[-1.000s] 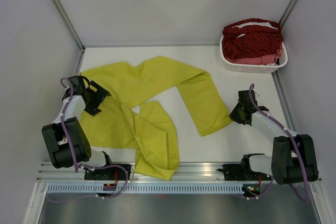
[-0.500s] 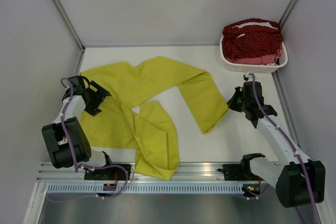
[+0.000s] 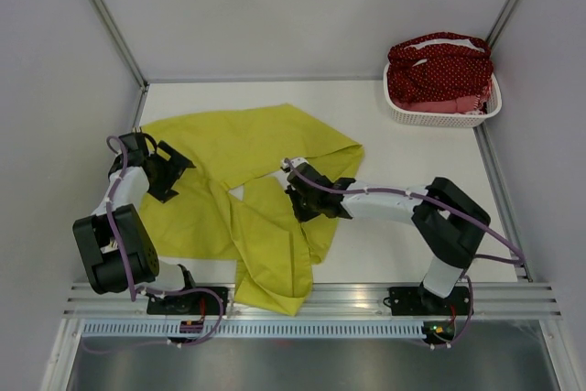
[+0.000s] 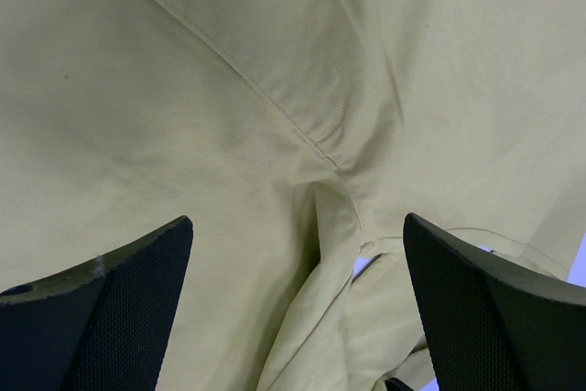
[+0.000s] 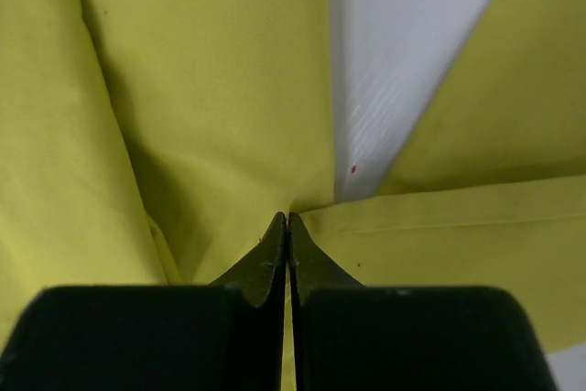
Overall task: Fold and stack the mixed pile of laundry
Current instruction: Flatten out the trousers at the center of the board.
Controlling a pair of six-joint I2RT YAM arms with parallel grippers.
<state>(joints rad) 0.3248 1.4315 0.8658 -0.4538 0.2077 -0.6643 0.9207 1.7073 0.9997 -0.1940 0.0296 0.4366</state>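
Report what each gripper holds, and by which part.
Right gripper: shut on the yellow-green garment, pinching the folded-over end of its long leg. Left gripper: open over the garment, holding nothing.

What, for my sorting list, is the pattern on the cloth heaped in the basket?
The cloth is dark red with white dots; top external view.

My right jaws have swept from the right side of the bench (image 3: 412,148) to its middle, dragging the outstretched leg of the yellow garment (image 3: 229,139) leftward; it now lies doubled back toward the other.
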